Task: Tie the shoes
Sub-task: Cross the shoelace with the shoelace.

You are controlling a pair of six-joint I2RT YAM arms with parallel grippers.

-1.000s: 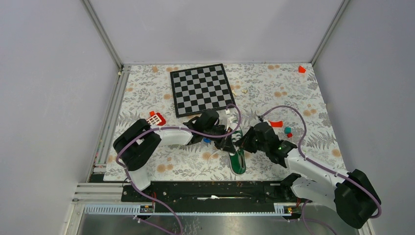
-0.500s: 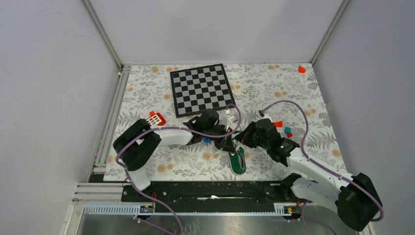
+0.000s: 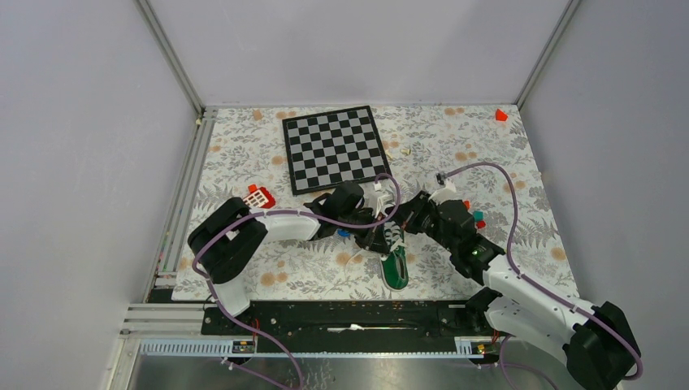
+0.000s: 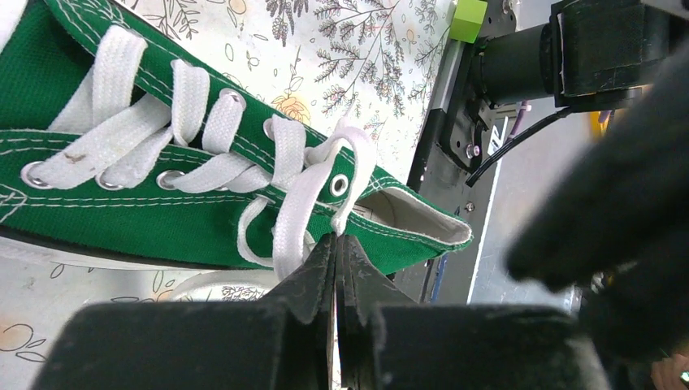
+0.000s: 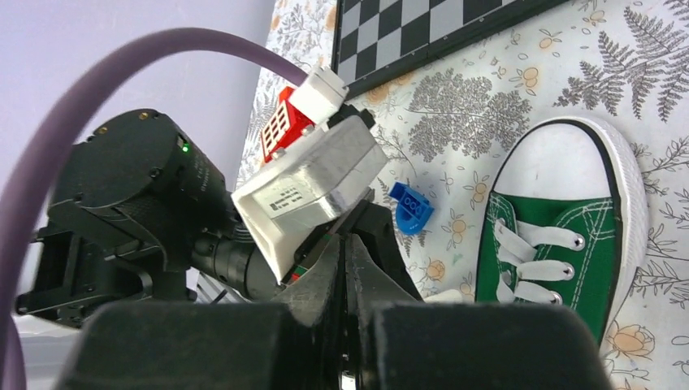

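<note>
Floral-printed cloth covers the table between plain grey walls, with a black-and-white chessboard lying at its upper centre. 1 green sneaker sits on the cloth in the lower centre of the top view, below and right of the board. Its heel opening points to the bottom of the frame and its white toe cap points up toward the board.

Both arms meet over the laced part of the shoe. The left gripper comes in from the left. In the left wrist view its 2 fingers are pressed fully together at the lower centre of the frame, and a strand of white lace from the top eyelet runs straight into their tips, pinched there. The right gripper comes in from the right. In the right wrist view its jaws are likewise closed tight, with nothing visibly between them and the left arm's wrist just behind.

1 blue brick lies left of the toe cap. 1 red-and-white block rests at centre left of the cloth.
</note>
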